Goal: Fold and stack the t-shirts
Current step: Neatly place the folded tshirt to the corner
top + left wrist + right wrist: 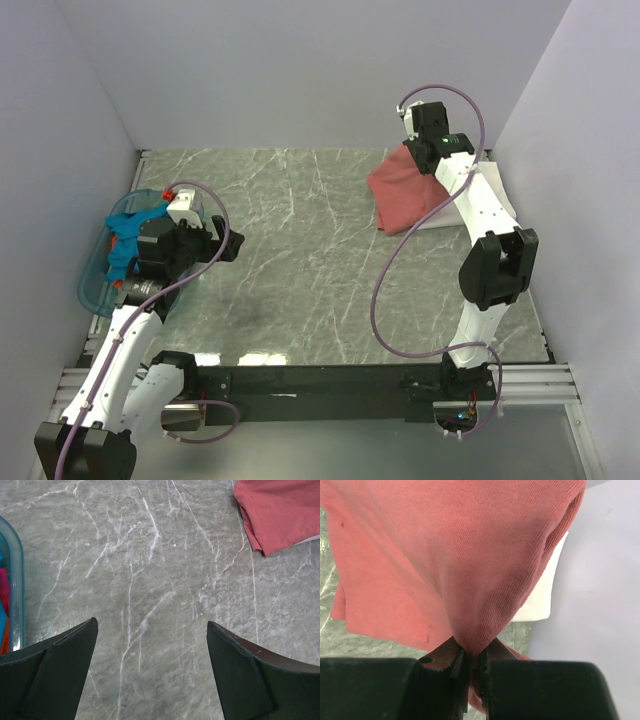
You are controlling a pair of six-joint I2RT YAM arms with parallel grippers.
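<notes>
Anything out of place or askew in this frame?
Nothing spilled or damaged. The red shirt at the far right lies askew over the white shirt, whose corner sticks out; the right gripper, jaws shut, pinches it into a peak.

Basket [90, 290] with bunched t-shirts [125, 250] at the table [300, 260] left edge; draped t-shirt [400, 195] at far right, over flat t-shirt [540, 605]

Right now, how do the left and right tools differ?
The left tool is open and empty; the right tool is shut on the red shirt. The left tool sits near the basket; the right tool is far right, by the white shirt. Both are black.
</notes>
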